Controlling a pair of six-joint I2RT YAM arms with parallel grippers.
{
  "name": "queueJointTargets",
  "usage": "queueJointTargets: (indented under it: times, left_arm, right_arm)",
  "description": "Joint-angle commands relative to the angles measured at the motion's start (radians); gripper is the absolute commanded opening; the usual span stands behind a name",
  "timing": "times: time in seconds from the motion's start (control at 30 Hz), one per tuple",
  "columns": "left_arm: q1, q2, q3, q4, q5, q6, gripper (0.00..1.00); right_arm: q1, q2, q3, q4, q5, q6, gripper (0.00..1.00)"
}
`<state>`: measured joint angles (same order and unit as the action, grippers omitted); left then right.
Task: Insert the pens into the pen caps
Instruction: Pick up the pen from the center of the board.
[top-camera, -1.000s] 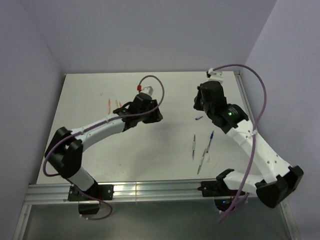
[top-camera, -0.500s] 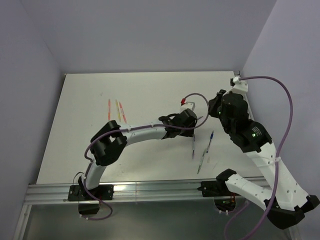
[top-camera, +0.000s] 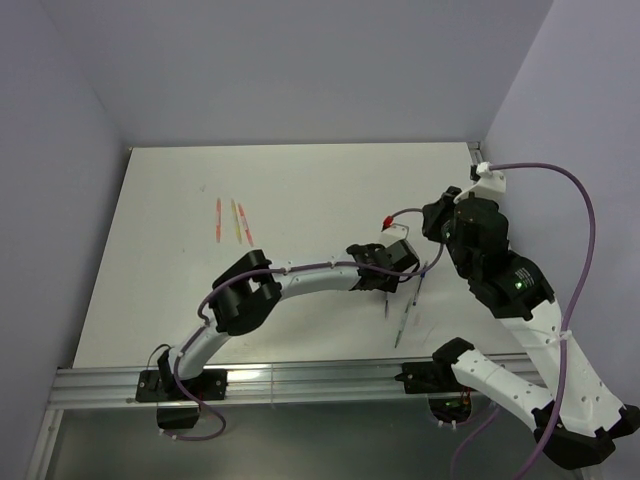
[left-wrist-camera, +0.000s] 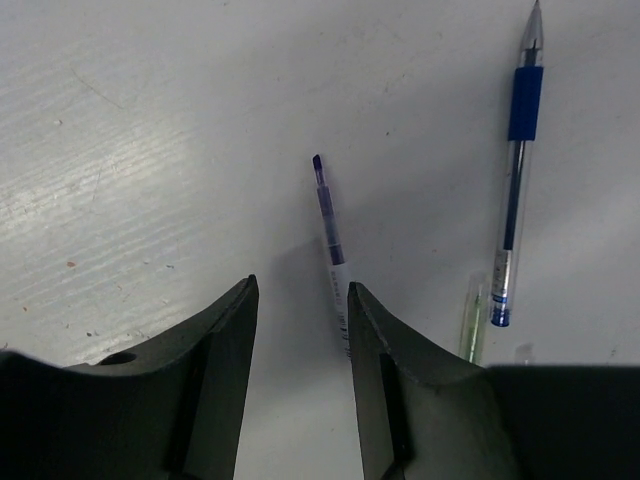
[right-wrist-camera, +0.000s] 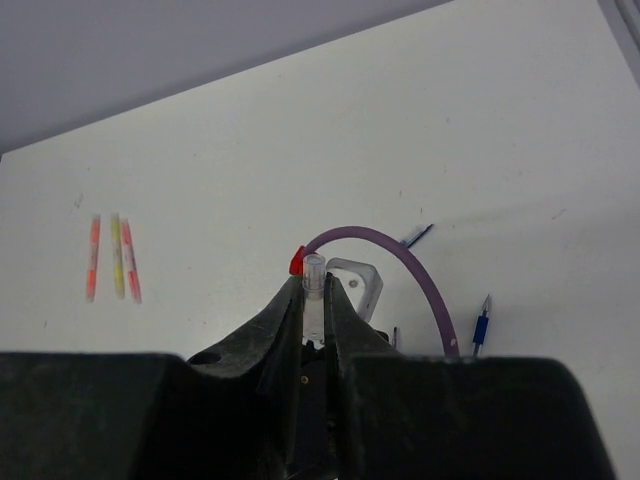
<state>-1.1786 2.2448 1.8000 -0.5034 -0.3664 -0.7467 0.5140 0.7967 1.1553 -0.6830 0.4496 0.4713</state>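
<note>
My left gripper (left-wrist-camera: 300, 285) is open and hangs low over the table, nothing held. A thin pen (left-wrist-camera: 328, 215) with a purple tip lies just ahead, its rear end by the right finger (left-wrist-camera: 400, 380). Beside it lie a blue-grip pen (left-wrist-camera: 515, 180) and a green-clear pen (left-wrist-camera: 472, 325). My right gripper (right-wrist-camera: 314, 282) is shut on a clear pen cap (right-wrist-camera: 314, 272), held upright above the table. From above, the left gripper (top-camera: 388, 283) sits over the pens (top-camera: 405, 325) and the right gripper (top-camera: 432, 228) hovers behind it. A dark blue cap (right-wrist-camera: 415, 236) lies further back.
Red-pink (top-camera: 218, 220), yellow (top-camera: 236, 220) and orange (top-camera: 246, 227) pens lie side by side at the far left. The left arm's purple cable (right-wrist-camera: 400, 255) and red connector (right-wrist-camera: 296, 262) arch just in front of the right gripper. The table's right edge (top-camera: 480, 165) is close.
The left arm has swung from the middle-left of the table across to the pens at the right. The right arm has drawn back to the right, the cap in its grip.
</note>
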Motion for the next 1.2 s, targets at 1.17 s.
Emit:
queueJointTargets:
  times: [1.17]
  left_arm:
    - [-0.118,0.138,0.144,-0.213,-0.114,0.009,0.33]
  right_arm:
    - [0.037,-0.04,-0.008,0.013,0.028,-0.019,0.0]
